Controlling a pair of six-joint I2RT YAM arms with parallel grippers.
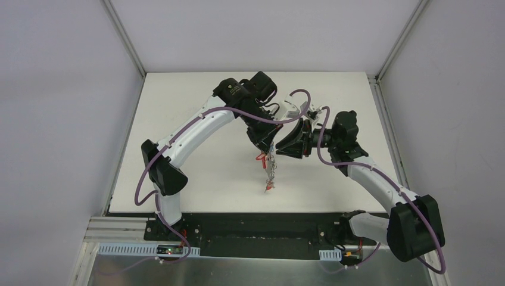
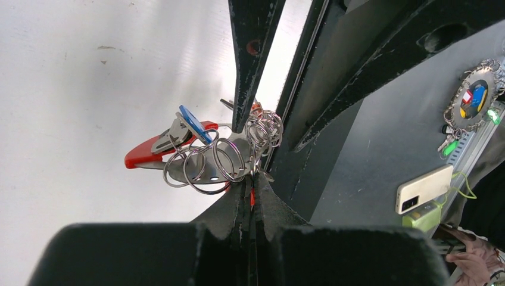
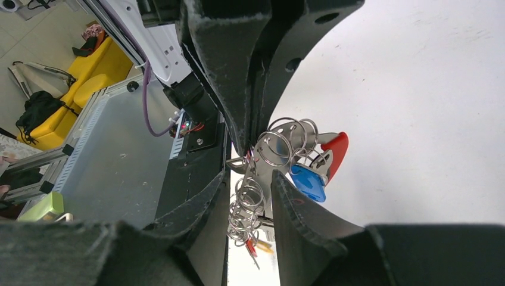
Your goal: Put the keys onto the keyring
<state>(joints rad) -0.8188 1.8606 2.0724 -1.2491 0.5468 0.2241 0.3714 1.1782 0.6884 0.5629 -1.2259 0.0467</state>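
The keyring (image 2: 220, 159), a bunch of grey metal rings on a flat grey metal plate, hangs from my left gripper (image 2: 251, 189), which is shut on it. A blue-headed key (image 2: 193, 123) sits among the rings. In the top view the ring chain (image 1: 271, 168) dangles above the table, ending in a small red piece (image 1: 269, 187). My right gripper (image 3: 249, 179) is open, its fingers on either side of the hanging chain (image 3: 245, 208) without pinching it. A red piece (image 3: 338, 148) and the blue key (image 3: 308, 182) lie beyond its right finger. Red and yellow bits (image 3: 255, 246) at the chain's end are blurred.
Both arms meet over the middle of the white table (image 1: 196, 149), walled on three sides. A black base rail (image 1: 256, 229) runs along the near edge. Off the table, the left wrist view shows a white phone-like object (image 2: 424, 189) and another ring of coloured tags (image 2: 476, 98).
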